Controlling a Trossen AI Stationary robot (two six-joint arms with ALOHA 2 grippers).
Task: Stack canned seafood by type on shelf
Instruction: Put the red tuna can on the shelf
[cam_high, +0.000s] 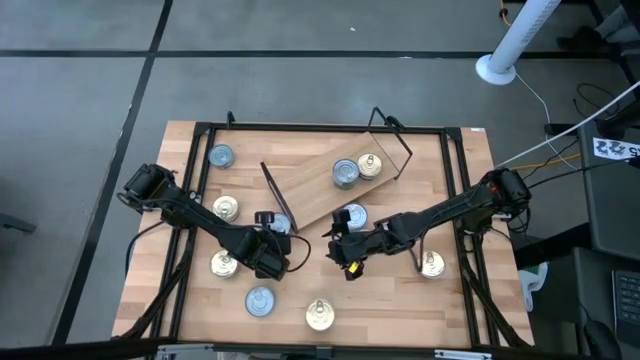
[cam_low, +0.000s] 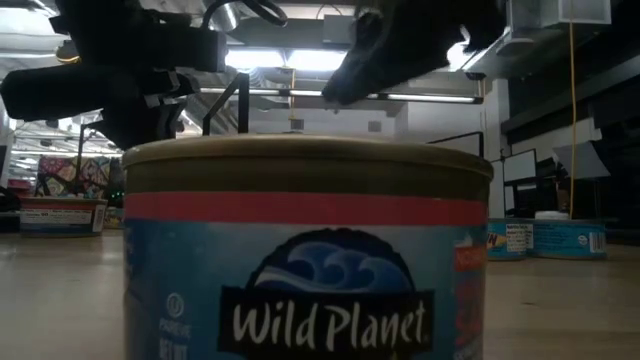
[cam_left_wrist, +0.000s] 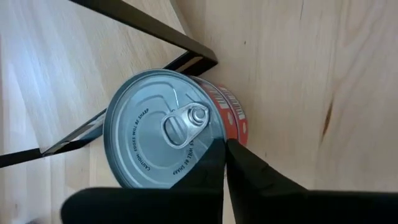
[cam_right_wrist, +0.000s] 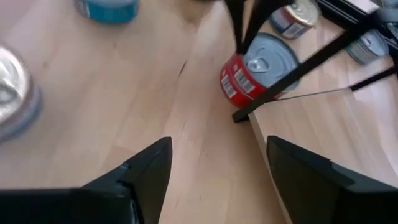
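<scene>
The shelf (cam_high: 330, 190) is a light plank on black wire legs, standing askew mid-table with two tins on it (cam_high: 345, 173). A silver-topped, red-labelled tin (cam_left_wrist: 165, 137) stands on the table at the shelf's left wire leg (cam_right_wrist: 292, 74). My left gripper (cam_left_wrist: 225, 149) is shut at that tin's rim. My right gripper (cam_right_wrist: 217, 155) is open and holds nothing. It hovers to the right of that tin, near the shelf's near edge, beside a blue-labelled tin (cam_high: 352, 215). My left gripper's shut fingertips (cam_left_wrist: 214, 158) rest against the lid's rim (cam_left_wrist: 217, 134) on the red-label side, coming from above at a slant. The tin stands upright on the table beside the shelf's wire leg. Nothing is pinched between the fingers.
Loose tins lie around the table: gold ones (cam_high: 225, 208), (cam_high: 224, 264), (cam_high: 320, 316), (cam_high: 432, 264) and silver-topped ones (cam_high: 220, 155), (cam_high: 260, 300). A blue Wild Planet tin (cam_low: 305, 250) fills the low view. A black frame (cam_high: 200, 130) borders the tabletop.
</scene>
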